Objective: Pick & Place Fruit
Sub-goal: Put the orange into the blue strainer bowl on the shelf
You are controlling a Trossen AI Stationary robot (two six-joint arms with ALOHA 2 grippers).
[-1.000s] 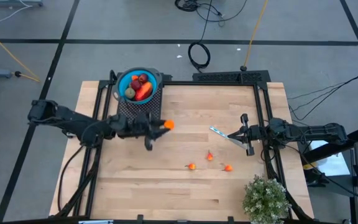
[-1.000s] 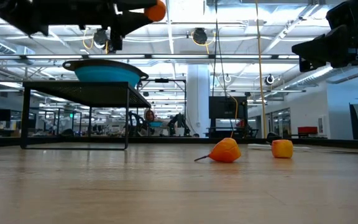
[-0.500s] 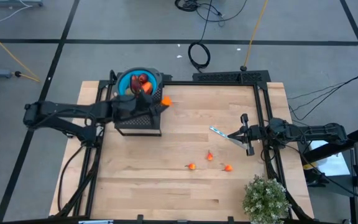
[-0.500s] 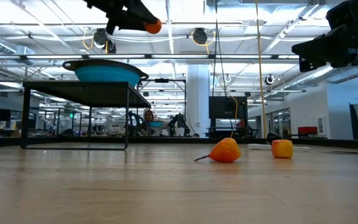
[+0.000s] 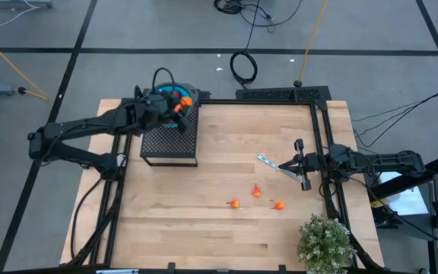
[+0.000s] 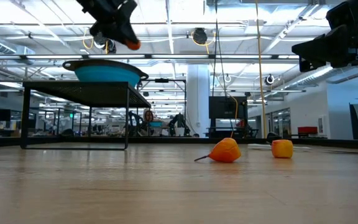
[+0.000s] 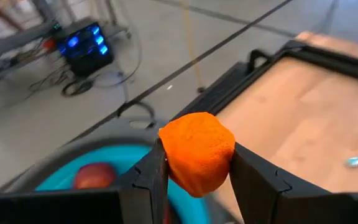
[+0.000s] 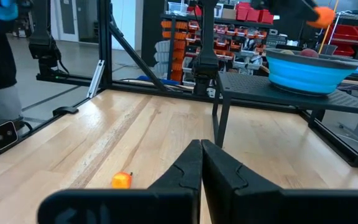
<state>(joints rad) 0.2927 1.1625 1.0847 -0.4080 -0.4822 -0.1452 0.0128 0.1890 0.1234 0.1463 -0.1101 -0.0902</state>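
The left gripper (image 7: 194, 163) pinches a small orange fruit (image 7: 196, 160) between its two dark fingers (image 7: 149, 176), which press against the fruit's two sides. Seen from above, this gripper (image 5: 175, 109) hangs over the blue bowl (image 5: 160, 95), above the bowl's side nearest the table's middle. In the low view the held fruit (image 6: 132, 44) shows above the bowl's rim (image 6: 104, 65), clear of it. In the left wrist view a dark red fruit (image 7: 94, 175) lies inside the bowl below the gripper.

The bowl stands on a black mesh stand (image 5: 169, 140) at the table's far left corner. Out from the bowl, toward the table's middle, three more small orange fruits lie on the wood: one (image 5: 235, 203) nearest the stand, a second (image 5: 257, 191) just past it, and a third (image 5: 279, 205) farthest from the bowl. They lie near one another but apart.

Farther still from the bowl, at the table's right edge, the right gripper (image 5: 303, 164) waits above the wood, its fingers (image 8: 191, 163) pressed together on nothing. A thin silvery-blue utensil (image 5: 268, 160) lies just on the bowl side of it. A bushy green plant (image 5: 326, 243) stands at the near right corner, well apart from the bowl.
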